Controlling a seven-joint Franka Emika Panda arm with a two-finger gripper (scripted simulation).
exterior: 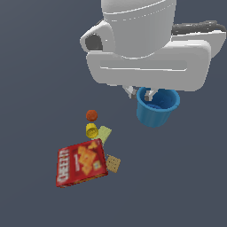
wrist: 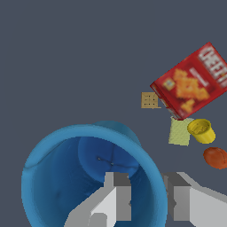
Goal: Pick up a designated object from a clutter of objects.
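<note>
The designated object, a bright blue cup (exterior: 155, 115) (wrist: 57, 177), hangs under the white arm, apart from the clutter of objects and seemingly off the ground. My gripper (exterior: 142, 93) (wrist: 147, 179) is shut on the cup's rim wall: one finger (wrist: 117, 195) is inside the cup and the other (wrist: 179, 199) outside. The cup's open mouth faces the wrist camera, and its bottom is empty. The arm's body hides most of the fingers in the exterior view.
The remaining clutter lies on the dark grey floor toward the exterior view's left: a red Cheez-It box (exterior: 81, 162) (wrist: 191, 82), a yellow cup (exterior: 91, 131) (wrist: 201, 131), an orange-red round thing (exterior: 91, 115) (wrist: 216, 157), a pale green flat piece (exterior: 104, 133) (wrist: 179, 131), a tan square (exterior: 113, 163) (wrist: 149, 100).
</note>
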